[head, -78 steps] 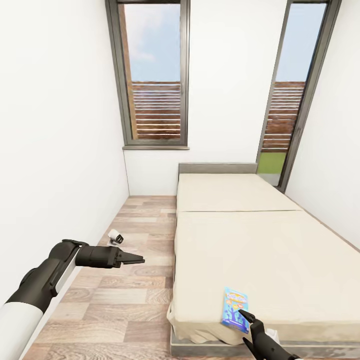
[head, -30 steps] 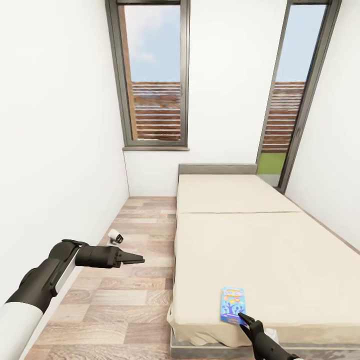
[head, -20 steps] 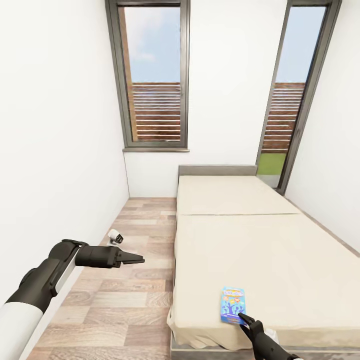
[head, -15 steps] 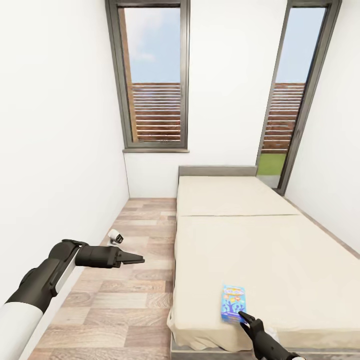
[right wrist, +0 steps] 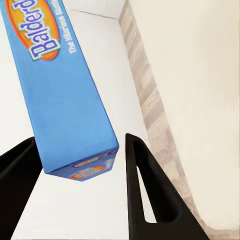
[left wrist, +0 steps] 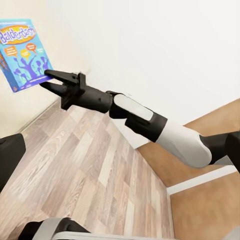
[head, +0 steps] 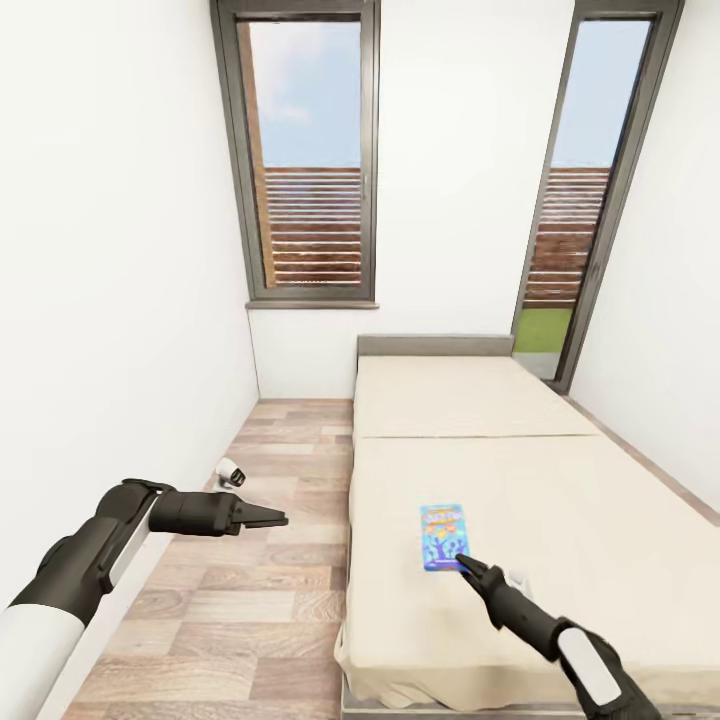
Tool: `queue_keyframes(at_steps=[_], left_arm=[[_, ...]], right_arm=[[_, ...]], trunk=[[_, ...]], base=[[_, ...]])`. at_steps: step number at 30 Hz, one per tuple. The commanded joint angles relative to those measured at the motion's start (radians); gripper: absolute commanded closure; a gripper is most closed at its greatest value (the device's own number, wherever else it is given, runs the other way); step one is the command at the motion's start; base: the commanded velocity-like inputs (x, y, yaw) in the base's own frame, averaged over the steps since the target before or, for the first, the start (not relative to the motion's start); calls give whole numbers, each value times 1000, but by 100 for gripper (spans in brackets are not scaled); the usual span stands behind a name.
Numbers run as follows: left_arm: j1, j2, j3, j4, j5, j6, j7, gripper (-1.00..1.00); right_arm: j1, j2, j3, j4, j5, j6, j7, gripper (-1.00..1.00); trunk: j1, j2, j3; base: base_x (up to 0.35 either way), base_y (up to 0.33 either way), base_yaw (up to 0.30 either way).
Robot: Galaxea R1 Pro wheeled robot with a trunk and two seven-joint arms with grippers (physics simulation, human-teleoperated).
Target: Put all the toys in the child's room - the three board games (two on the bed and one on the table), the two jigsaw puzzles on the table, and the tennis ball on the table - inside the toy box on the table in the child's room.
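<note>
The bed [head: 560, 480] runs from 6 toward 12 o'clock, grey headboard [head: 435, 345] at its 12 o'clock end, beige mattress in two parts. A small blue game box [head: 443, 536] lies flat on the nearer part, toward its left side. Wood-plank floor [head: 260, 560] lies at 9 o'clock.

You had a bright blue board game [head: 443, 537] with an orange lettered oval and cartoon print on a plain beige bed [head: 560, 500] with a grey headboard [head: 435, 345]. Both grippers were black, the floor [head: 270, 560] brown wood-plank, the walls white, the window frames dark grey.
</note>
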Motion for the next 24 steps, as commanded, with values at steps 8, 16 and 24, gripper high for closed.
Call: queue_keyframes(at_steps=[8, 16, 24], left_arm=[[-1, 3, -2, 0, 1, 10, -4, -100], [-2, 8, -1, 1, 0, 9, -4, -100], [-2, 8, -1, 3, 0, 8, -4, -100]], right_arm=[[-7, 17, 6, -175, 5, 62, 3, 100], [-7, 16, 17, -258, 12, 92, 124, 100], [3, 6, 14, -268, 21, 89, 280, 100]], trunk=[[-31, 56, 24], [-61, 112, 49], [-92, 168, 74]], base=[[0, 0, 0], [0, 0, 0], [0, 0, 0]])
